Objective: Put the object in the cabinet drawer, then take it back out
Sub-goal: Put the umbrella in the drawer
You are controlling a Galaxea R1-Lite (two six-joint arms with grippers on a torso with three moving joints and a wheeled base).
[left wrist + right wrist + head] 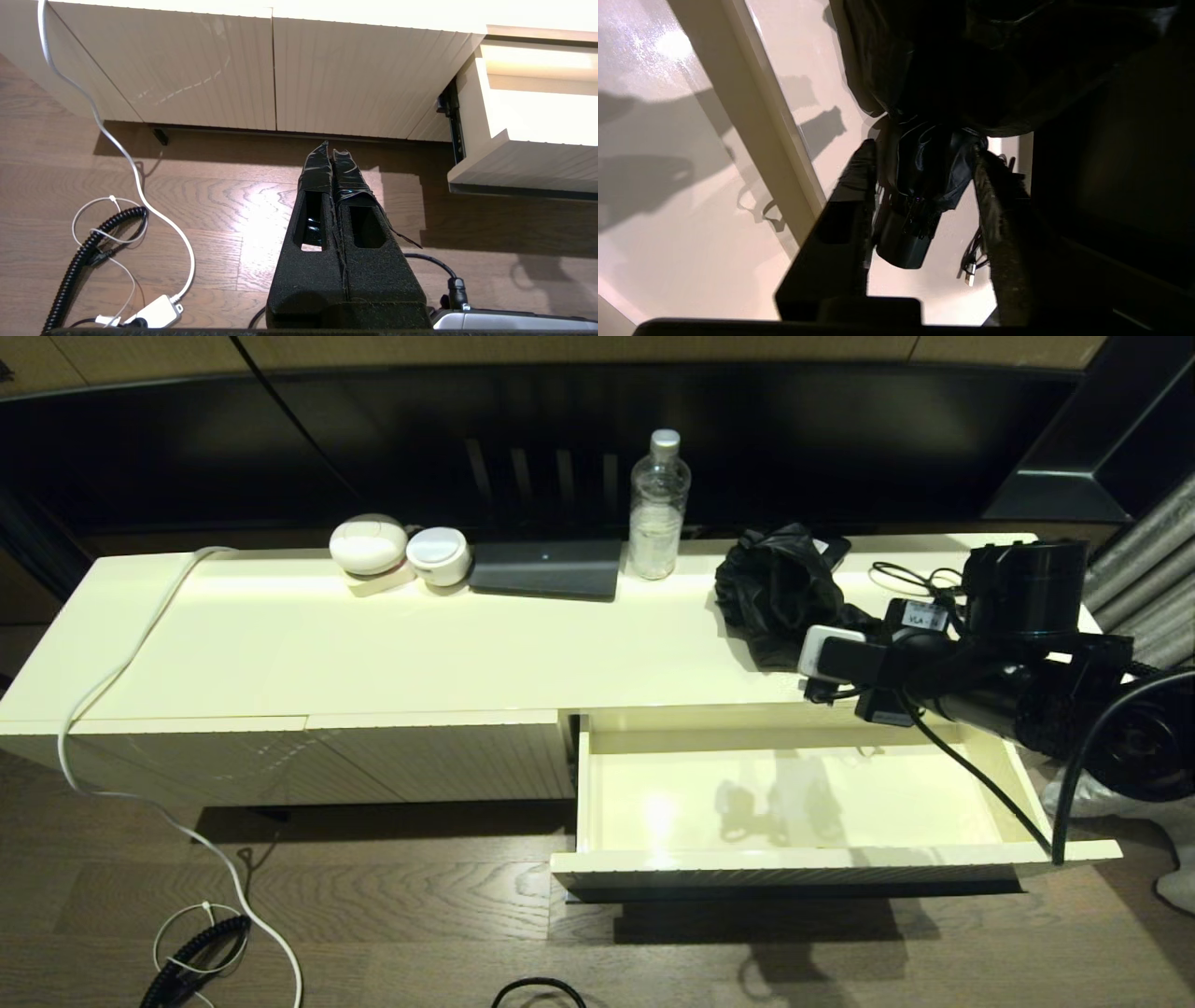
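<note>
The black folding umbrella (780, 588) lies as a loose shiny bundle on the cabinet top (373, 644), at its right end behind the drawer. My right gripper (924, 154) reaches in from the right. It is open around the umbrella's narrow part (924, 177) just above the short black handle (901, 242), with fabric pressed against both fingers (859, 186). The cream drawer (840, 803) stands pulled out below it, its smooth interior bare. My left gripper (331, 147) is shut on nothing, low over the wooden floor in front of the ribbed closed panels, and the drawer's corner (523, 163) shows beside it.
A clear water bottle (658, 509), a flat black box (546, 569) and two white round devices (369, 546) stand along the cabinet's back edge. A thin black cable (910, 579) lies right of the umbrella. A white cable (103, 709) and a coiled black cord (191, 952) lie on the floor.
</note>
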